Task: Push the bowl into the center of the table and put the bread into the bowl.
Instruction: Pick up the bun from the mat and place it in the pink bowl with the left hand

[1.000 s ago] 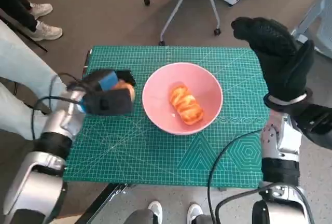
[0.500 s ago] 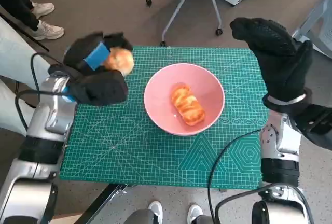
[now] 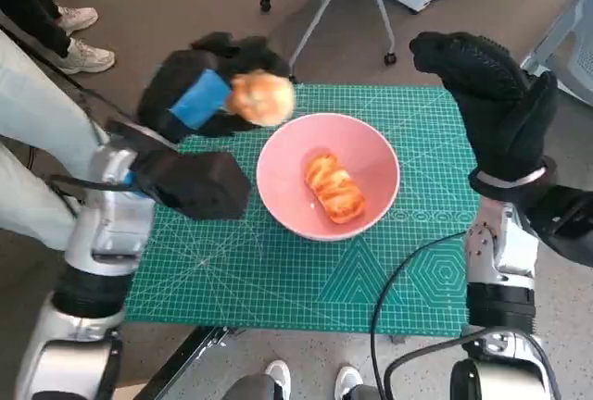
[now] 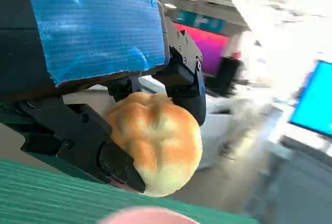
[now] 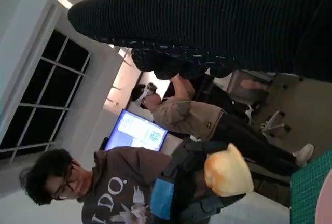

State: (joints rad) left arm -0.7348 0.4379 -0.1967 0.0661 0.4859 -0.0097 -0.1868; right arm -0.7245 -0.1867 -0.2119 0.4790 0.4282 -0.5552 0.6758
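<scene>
Seen from the head camera, a small counter (image 3: 278, 280) covered by a green cutting mat carries a pink bowl (image 3: 371, 145) near its middle. Inside the bowl lies a glazed, twisted piece of bread (image 3: 334, 188), resting on the bowl's floor.

The robot's left hand (image 3: 208, 94), black with blue tape across its back, is raised above the far left part of the counter, just beside the bowl's rim. Its fingers grip a round golden bun (image 3: 261, 98), which sits in the air close to the bowl's far left edge, not inside it. In the left wrist view the bun (image 4: 155, 141) is clamped between the black fingers (image 4: 181, 76), its pale underside and browned top both visible, with the pink rim of the bowl showing at the picture's edge.

The right hand (image 3: 491, 104), in a black knitted glove, is lifted over the counter's far right corner. It holds nothing and its fingers are loosely extended, apart from any object.

The right wrist view shows the gloved hand as a dark band, the left hand with the bun (image 5: 227, 170) beyond it, and two people (image 5: 202, 117) in the background near a lit screen (image 5: 136, 130).

On the floor past the counter stands a wheeled chair base (image 3: 324, 11), and a person's white shoes (image 3: 79, 43) show at the far left.
</scene>
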